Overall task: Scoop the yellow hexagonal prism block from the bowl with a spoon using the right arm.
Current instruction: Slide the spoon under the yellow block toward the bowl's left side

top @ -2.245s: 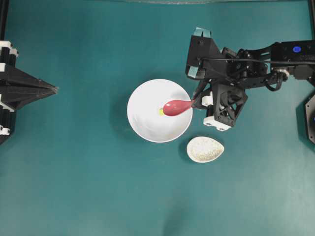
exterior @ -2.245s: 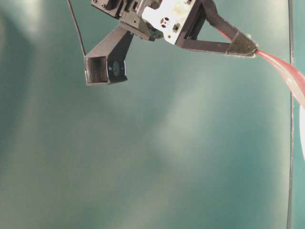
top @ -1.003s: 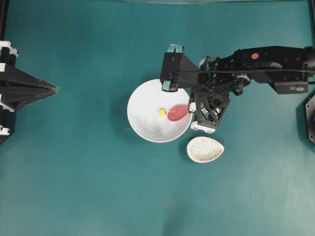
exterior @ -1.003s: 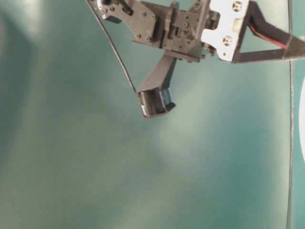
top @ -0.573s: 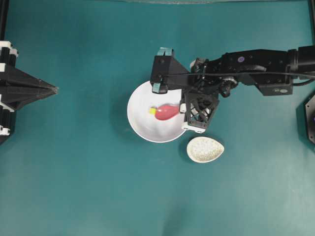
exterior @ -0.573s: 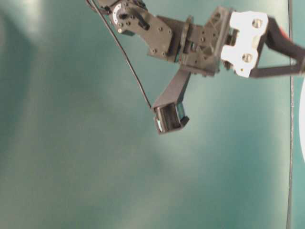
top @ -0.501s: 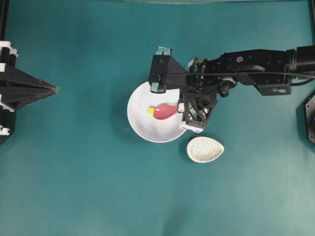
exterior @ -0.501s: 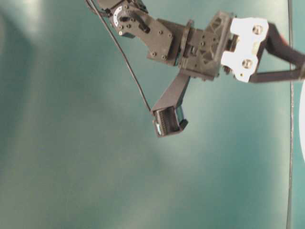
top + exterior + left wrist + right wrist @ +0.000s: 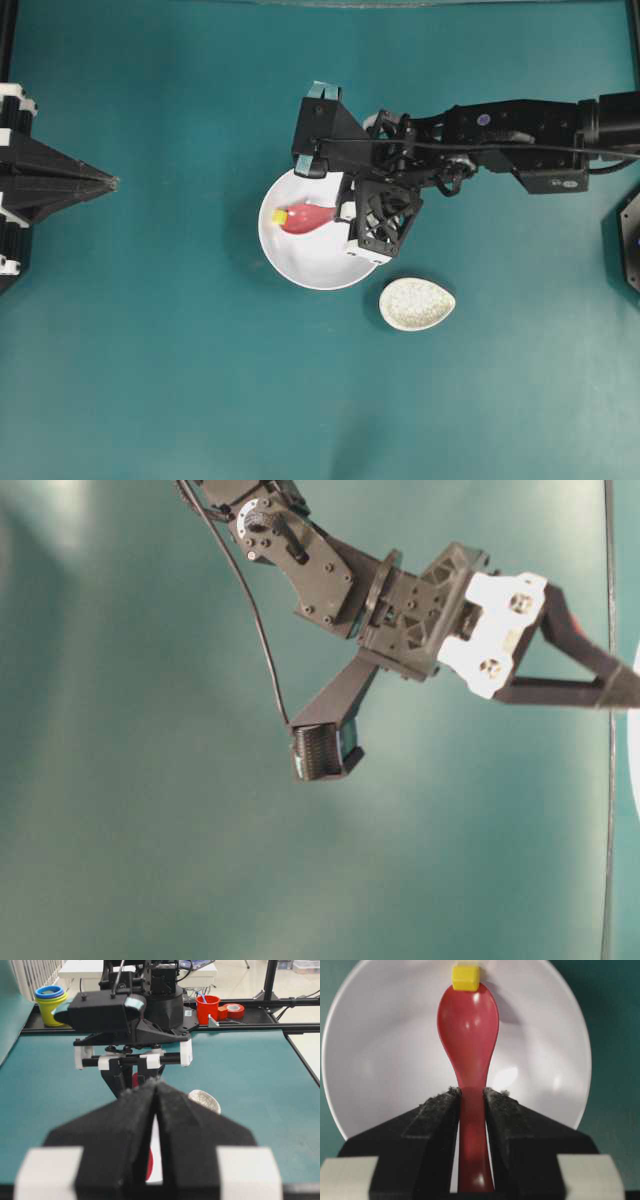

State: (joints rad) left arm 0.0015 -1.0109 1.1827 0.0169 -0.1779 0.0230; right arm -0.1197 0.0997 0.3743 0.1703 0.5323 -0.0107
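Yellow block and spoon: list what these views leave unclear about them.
- Right wrist view: whether the yellow block rests on the spoon tip or only against it; angle too flat.
- Overhead view: spoon handle hidden under the right gripper.
- Table-level view: bowl cut off by the right edge, block unseen.
- Left wrist view: shut left gripper blocks the bowl.

On the teal table (image 9: 180, 380) stood the large white bowl (image 9: 300, 265). The right arm (image 9: 500, 135) reached in from the right side, and its gripper (image 9: 345, 212) was over the right part of the bowl. The pink-red spoon (image 9: 305, 217) pointed left inside the bowl, its handle going under the gripper. The yellow hexagonal prism block (image 9: 279, 216) was touching the tip of the spoon's head, near the left rim. A small speckled dish (image 9: 417, 304) lay just beside the bowl, at its lower right. The left gripper (image 9: 100, 183) rested at the left edge, well apart from the bowl, with its fingers together.
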